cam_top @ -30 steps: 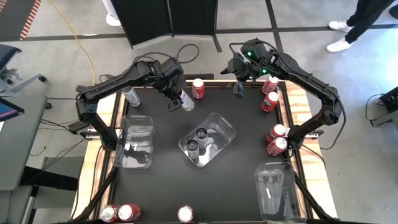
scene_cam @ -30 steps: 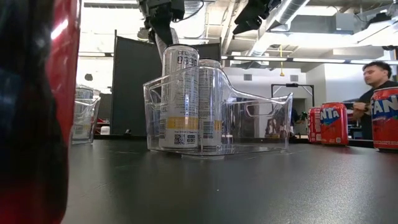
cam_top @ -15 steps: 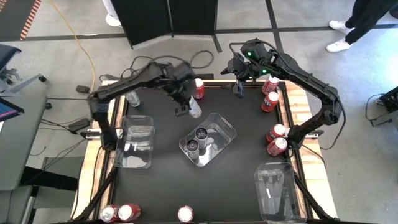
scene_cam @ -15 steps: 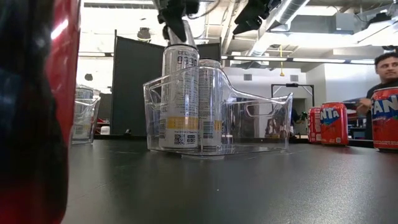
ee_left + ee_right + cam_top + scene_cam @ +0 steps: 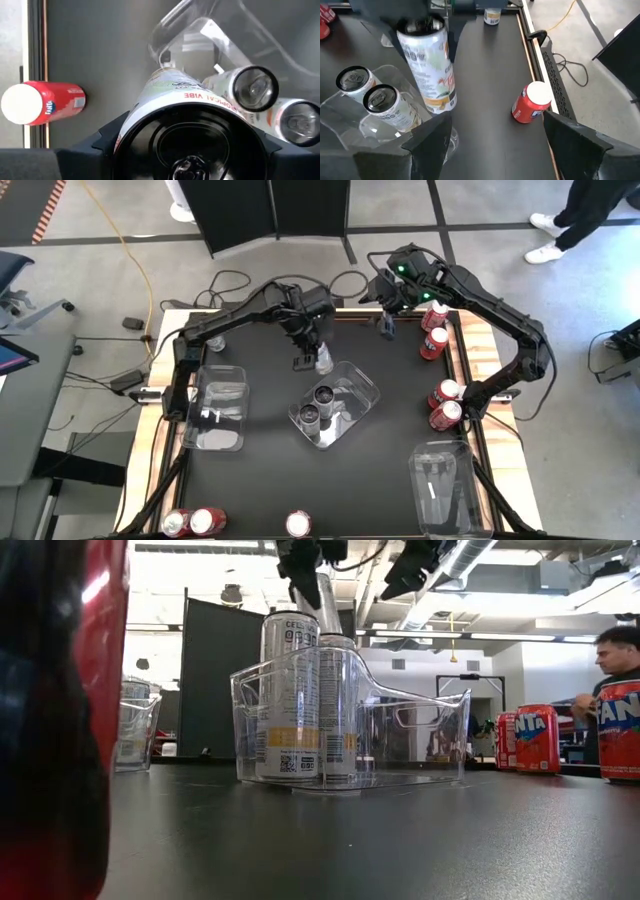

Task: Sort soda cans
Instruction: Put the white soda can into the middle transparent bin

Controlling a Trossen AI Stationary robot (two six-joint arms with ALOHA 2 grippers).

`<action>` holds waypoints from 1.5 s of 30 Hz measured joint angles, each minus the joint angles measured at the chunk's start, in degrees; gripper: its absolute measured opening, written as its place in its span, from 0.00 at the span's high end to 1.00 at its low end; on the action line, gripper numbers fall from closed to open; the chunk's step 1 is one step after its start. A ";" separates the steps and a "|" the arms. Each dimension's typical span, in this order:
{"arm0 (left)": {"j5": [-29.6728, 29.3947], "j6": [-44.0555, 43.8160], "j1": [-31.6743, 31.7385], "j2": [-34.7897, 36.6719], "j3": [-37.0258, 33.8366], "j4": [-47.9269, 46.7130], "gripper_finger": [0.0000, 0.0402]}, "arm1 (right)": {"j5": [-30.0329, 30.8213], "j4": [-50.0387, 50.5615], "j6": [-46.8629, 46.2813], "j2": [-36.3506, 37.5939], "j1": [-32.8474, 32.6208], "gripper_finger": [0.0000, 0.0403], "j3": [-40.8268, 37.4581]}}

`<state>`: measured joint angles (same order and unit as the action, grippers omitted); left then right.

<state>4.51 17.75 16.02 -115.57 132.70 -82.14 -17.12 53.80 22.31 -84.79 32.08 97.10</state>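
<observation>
Left end effector (image 5: 310, 350) clamped on silver can (image 5: 321, 358) above centre tray's (image 5: 362, 383) rim.

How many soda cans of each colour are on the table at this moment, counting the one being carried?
Red cans: 8 (one is hidden under the left arm from above and shows in the right wrist view)
Silver cans: 4 (one is held in the left fingers)
Total: 12
</observation>
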 joint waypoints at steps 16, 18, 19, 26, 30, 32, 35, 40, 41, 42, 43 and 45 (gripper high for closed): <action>0.26 7.97 -4.50 0.11 1.32 6.50 0.38 | 0.78 1.38 -2.81 4.28 -0.78 0.18 -0.02; 0.24 8.77 -5.23 -0.50 1.29 6.50 0.38 | 0.79 1.84 -2.83 4.28 -1.19 0.18 -0.02; 0.17 9.20 -5.51 -0.70 1.33 6.46 0.38 | 0.82 1.89 -2.86 4.28 -1.39 0.18 -0.02; 0.01 11.61 -6.19 -4.08 1.03 6.78 0.38 | 1.04 2.11 -3.08 4.28 -3.00 0.18 -0.02; -0.25 12.36 -6.11 -6.33 1.05 7.02 0.38 | 1.26 2.47 -3.45 4.28 -3.24 0.18 -0.02; -0.28 12.69 -6.06 -7.16 1.05 7.26 0.38 | 1.26 2.51 -3.66 4.28 -3.28 0.18 -0.02; -0.30 12.95 -6.04 -8.18 1.05 7.54 0.38 | 1.26 2.55 -3.85 4.26 -3.31 0.18 -0.02; -0.30 13.08 -6.04 -8.32 1.05 7.95 0.38 | 1.24 2.71 -3.84 4.26 -3.31 0.18 -0.02; -0.30 13.08 -6.04 -8.32 1.05 8.25 0.38 | 1.24 2.70 -3.82 4.26 -3.31 0.18 -0.02; -0.30 13.08 -6.04 -8.32 1.05 8.58 0.38 | 1.24 2.69 -3.77 4.26 -3.31 0.18 -0.02; -0.37 13.06 -6.04 -8.32 1.05 8.60 0.38 | 1.24 2.73 -3.58 4.26 -3.31 0.18 -0.02; -0.64 13.04 -6.04 -8.34 1.05 8.03 0.38 | 1.24 2.73 -3.43 4.26 -3.31 0.18 -0.02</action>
<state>3.87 30.79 9.98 -123.92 133.75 -74.10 -15.88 56.53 18.87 -80.53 28.77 97.08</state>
